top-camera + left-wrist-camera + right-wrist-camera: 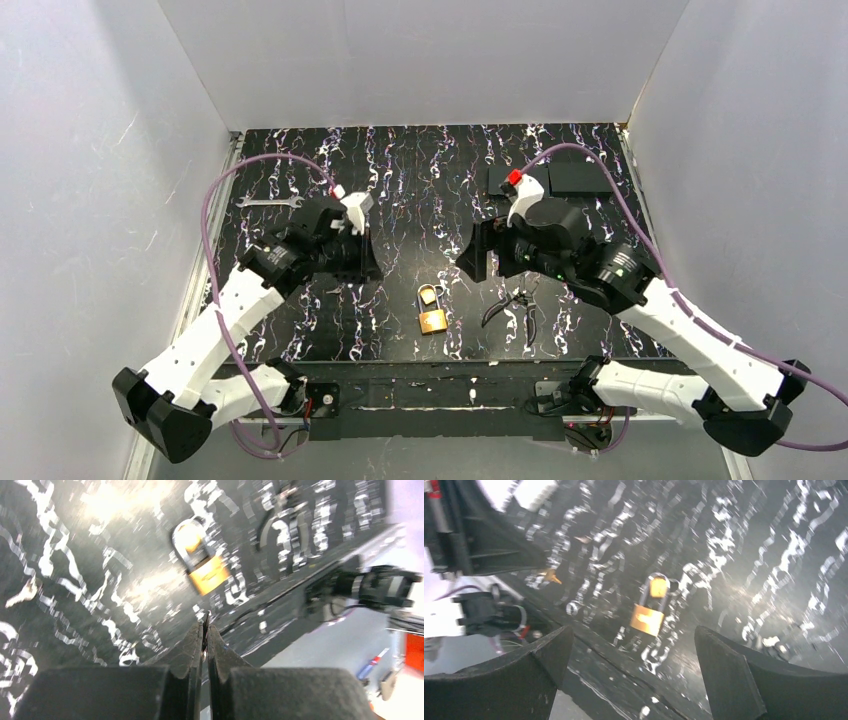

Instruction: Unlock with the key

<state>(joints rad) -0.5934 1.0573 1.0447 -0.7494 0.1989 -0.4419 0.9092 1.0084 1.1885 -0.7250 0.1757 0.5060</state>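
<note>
A brass padlock lies flat on the black speckled mat near the front middle, its silver shackle pointing away from the arms. It also shows in the left wrist view and the right wrist view. My left gripper hovers left of the padlock. It is shut on the key, a thin metal edge poking out between the fingertips. My right gripper hovers right of the padlock, open and empty, with the padlock in view between its fingers.
Black-handled pliers lie just right of the padlock, under the right arm. A silver wrench lies at the back left. Flat black blocks sit at the back right. White walls enclose the mat on three sides.
</note>
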